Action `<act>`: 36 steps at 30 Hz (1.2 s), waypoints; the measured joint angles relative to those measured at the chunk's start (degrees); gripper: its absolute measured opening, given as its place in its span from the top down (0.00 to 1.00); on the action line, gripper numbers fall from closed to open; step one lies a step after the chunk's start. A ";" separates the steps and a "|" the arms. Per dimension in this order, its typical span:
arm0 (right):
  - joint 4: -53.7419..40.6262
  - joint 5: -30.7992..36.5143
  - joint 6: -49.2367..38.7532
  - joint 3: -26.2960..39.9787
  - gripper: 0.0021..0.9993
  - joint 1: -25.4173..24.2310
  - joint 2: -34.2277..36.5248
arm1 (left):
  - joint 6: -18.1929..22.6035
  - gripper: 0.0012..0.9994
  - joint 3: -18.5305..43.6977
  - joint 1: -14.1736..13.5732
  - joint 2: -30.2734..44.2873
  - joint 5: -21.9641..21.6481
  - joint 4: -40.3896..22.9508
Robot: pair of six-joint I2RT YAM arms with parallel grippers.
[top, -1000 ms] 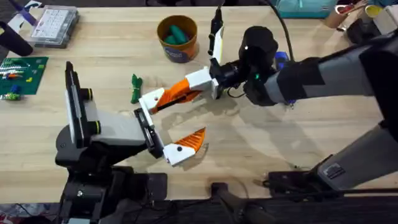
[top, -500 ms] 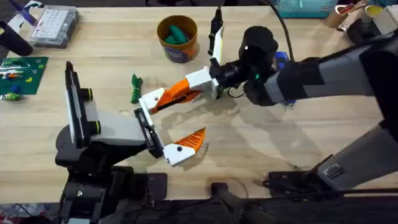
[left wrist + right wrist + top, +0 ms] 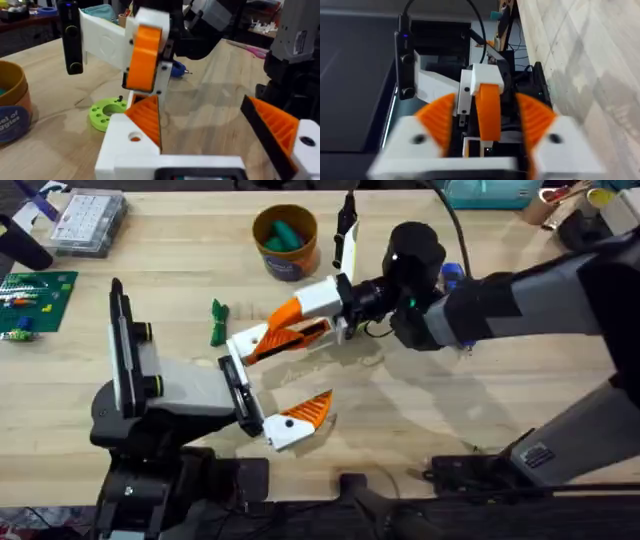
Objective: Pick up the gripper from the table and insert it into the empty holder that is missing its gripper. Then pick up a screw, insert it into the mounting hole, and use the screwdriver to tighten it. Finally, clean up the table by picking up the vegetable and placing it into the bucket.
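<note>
From overhead, the right gripper point(image 3: 300, 328) has its jaws opening around the gripper point(image 3: 278, 337), a ribbed orange finger with a white base, held above the desk point(image 3: 480, 410) at about eleven o'clock of centre, its base against the holder point(image 3: 243, 346) on the left gripper point(image 3: 262, 385). It looks light, stiff and rather slick, best taken across the ribbed flanks; whether it is seated is hidden. The left wrist view shows the holder's mounting hole point(image 3: 135, 136) showing orange inside, and the left jaws spread and empty. In the right wrist view the finger sits between both pads; its tip is hidden.
</note>
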 joint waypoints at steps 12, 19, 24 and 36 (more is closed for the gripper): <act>0.02 0.03 -0.16 0.23 0.00 0.06 0.00 | 0.00 0.01 0.00 -0.01 0.00 0.37 -0.04; 0.02 0.04 -0.16 0.25 0.00 0.06 0.00 | 0.00 0.01 0.00 -0.01 0.00 0.39 -0.04; 0.04 0.02 -0.12 0.25 0.00 0.06 0.00 | 0.00 0.01 0.00 -0.01 0.00 0.38 -0.04; 0.54 -0.82 -0.12 0.25 0.01 0.06 0.00 | 0.01 0.01 0.00 -0.01 0.00 0.38 -0.04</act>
